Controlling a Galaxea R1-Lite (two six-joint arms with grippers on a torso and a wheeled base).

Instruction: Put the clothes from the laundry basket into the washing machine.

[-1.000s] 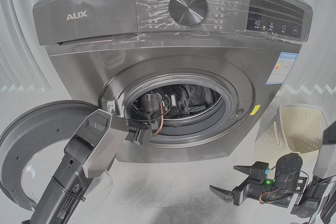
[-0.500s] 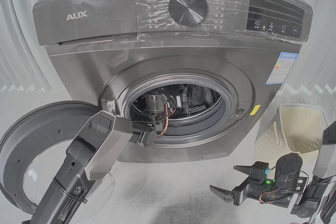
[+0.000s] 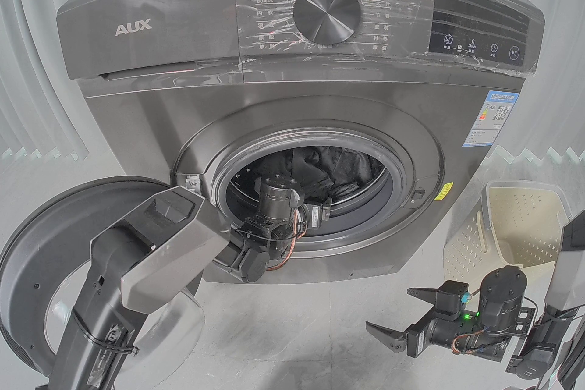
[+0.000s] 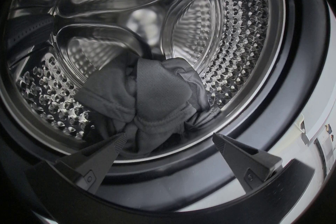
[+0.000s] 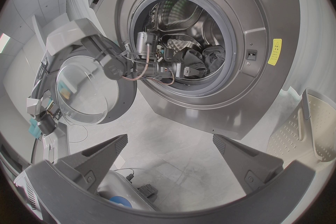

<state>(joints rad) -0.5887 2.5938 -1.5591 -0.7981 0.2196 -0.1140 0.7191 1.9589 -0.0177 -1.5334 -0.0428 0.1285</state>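
Curtains (image 3: 36,74) back washing machine (image 3: 183,105), clothes (image 4: 150,95) bunched crosswise in drum (image 4: 238,25).

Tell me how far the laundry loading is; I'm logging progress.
Done: dark clothes lie in the washing machine drum. In hand: nothing; left gripper, fingers open, sits at the opening, right gripper open over the floor. Left: laundry basket looks empty where visible; door open.

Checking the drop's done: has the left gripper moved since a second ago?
Yes: left gripper drew back and down toward the lower door rim of the washing machine.
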